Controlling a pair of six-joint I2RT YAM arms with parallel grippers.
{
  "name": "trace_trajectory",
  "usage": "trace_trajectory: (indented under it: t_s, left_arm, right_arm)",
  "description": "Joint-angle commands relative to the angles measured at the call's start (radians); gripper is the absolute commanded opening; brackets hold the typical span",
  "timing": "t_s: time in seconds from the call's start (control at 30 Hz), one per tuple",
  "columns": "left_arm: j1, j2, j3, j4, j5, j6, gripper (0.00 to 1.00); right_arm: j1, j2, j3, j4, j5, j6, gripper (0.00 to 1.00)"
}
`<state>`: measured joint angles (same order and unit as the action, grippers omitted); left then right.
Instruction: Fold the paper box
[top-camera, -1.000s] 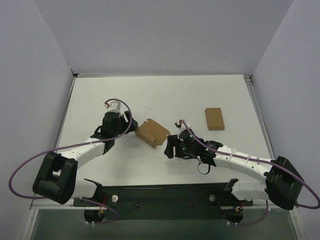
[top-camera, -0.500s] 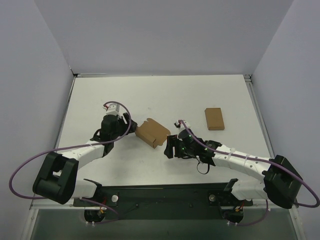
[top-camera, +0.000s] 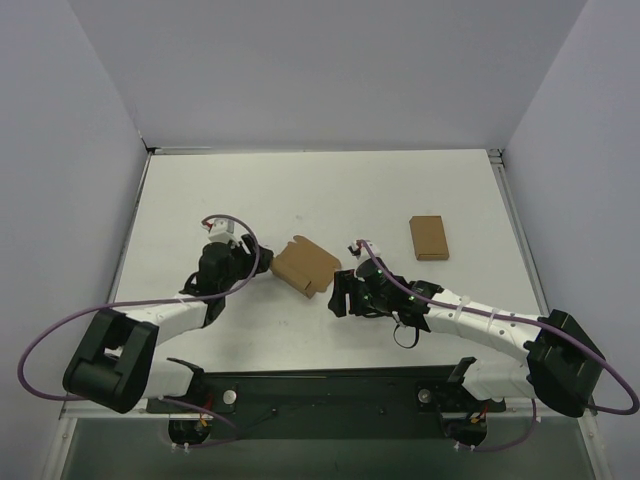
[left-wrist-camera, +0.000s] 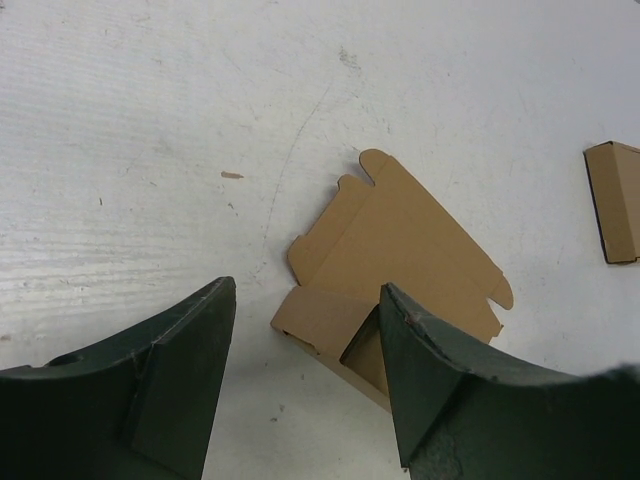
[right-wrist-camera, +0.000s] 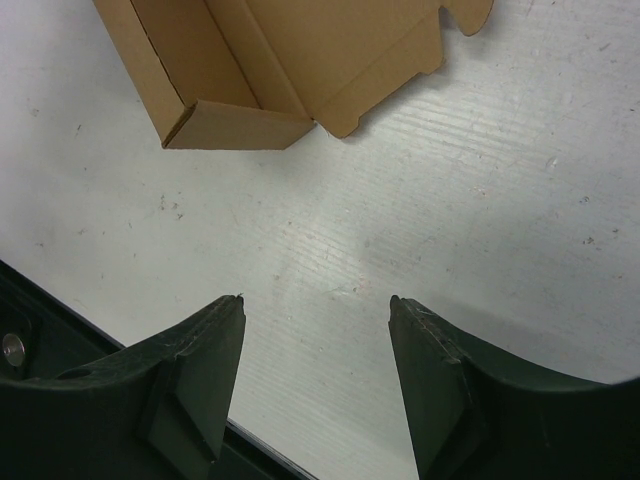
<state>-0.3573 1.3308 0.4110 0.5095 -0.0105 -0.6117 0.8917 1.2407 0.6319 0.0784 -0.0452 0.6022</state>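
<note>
The paper box (top-camera: 305, 264) lies partly folded on the white table between the two arms, a brown kraft piece with notched flaps. In the left wrist view the paper box (left-wrist-camera: 400, 250) shows its lid flat and one raised wall at the near end. My left gripper (top-camera: 262, 262) is open at the box's left end; its right finger (left-wrist-camera: 440, 380) overlaps the near wall in view, and that end shows between the jaws. My right gripper (top-camera: 336, 293) stands open just right of the box, over bare table (right-wrist-camera: 316, 298), with the paper box (right-wrist-camera: 270, 60) ahead of the fingertips.
A narrower plain brown cardboard rectangle (top-camera: 428, 237) lies at the right back, also at the right edge of the left wrist view (left-wrist-camera: 615, 200). The black base rail (right-wrist-camera: 60, 360) runs along the table's near edge close behind my right gripper.
My left arm has drawn back toward the near left, away from the box, and its jaws have narrowed a little. The box and the right arm have not moved.
</note>
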Motion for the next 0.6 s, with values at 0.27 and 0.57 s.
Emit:
trace_trajectory:
  t_s: [0.27, 0.57]
  left_arm:
    - [-0.046, -0.228, -0.262, -0.086, -0.006, -0.097, 0.67]
    - [-0.058, -0.338, -0.215, -0.172, 0.033, -0.088, 0.69]
  right_arm:
    - [0.007, -0.014, 0.034, 0.003, 0.016, -0.001, 0.60]
    - [0.007, -0.075, 0.025, -0.003, 0.021, 0.013, 0.60]
